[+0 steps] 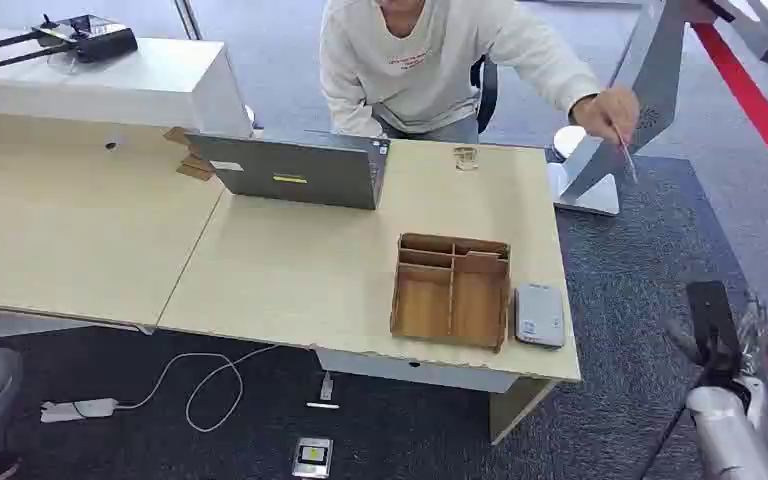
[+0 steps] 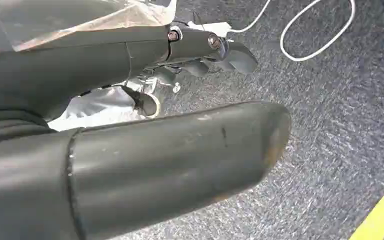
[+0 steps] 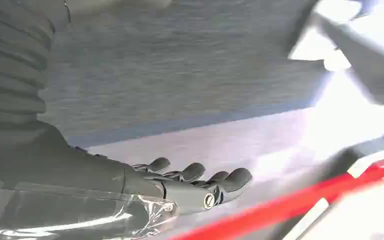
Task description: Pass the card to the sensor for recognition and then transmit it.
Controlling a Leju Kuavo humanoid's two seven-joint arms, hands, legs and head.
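On the pale wooden desk (image 1: 290, 270) before me stands an open grey laptop (image 1: 300, 172), with a brown wooden compartment organizer (image 1: 452, 290) nearer my side. A white cable (image 1: 200, 385) loops across the dark carpet floor (image 1: 640, 290) below, running to a white power strip (image 1: 78, 409).

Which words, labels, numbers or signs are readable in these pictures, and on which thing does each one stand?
No text can be read with certainty.
Red print on the chest of the person's sweatshirt: too small and blurred to read.
Yellow label on the back of the laptop: too small to read.
White sticker on the laptop: no legible text.
Marking on the grey card sensor: blurred.
Small device on the floor: its face is unreadable.
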